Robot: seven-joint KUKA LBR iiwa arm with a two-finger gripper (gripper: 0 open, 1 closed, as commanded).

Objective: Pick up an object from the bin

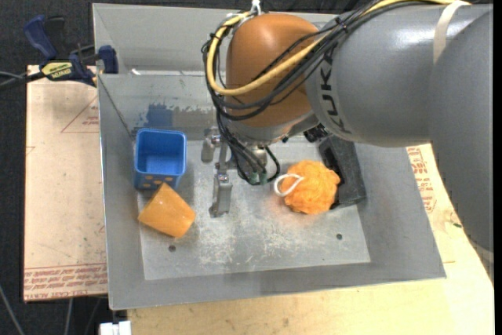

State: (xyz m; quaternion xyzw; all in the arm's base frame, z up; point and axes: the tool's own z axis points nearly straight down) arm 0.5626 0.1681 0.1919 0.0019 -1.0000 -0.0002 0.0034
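Square tub [161, 153] sits at the left of the bin [259, 263], with a cup [166, 212] on its side just in front of it. The gripper [220, 200] hangs mid-floor, between the cup and a mesh pouf [312, 186]. The pouf lies to the right, against a flat slab [349, 169] behind it.

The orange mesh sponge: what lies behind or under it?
A dark flat thing lies behind the orange mesh sponge. The sponge and the arm cover parts of it, so its kind is unclear.
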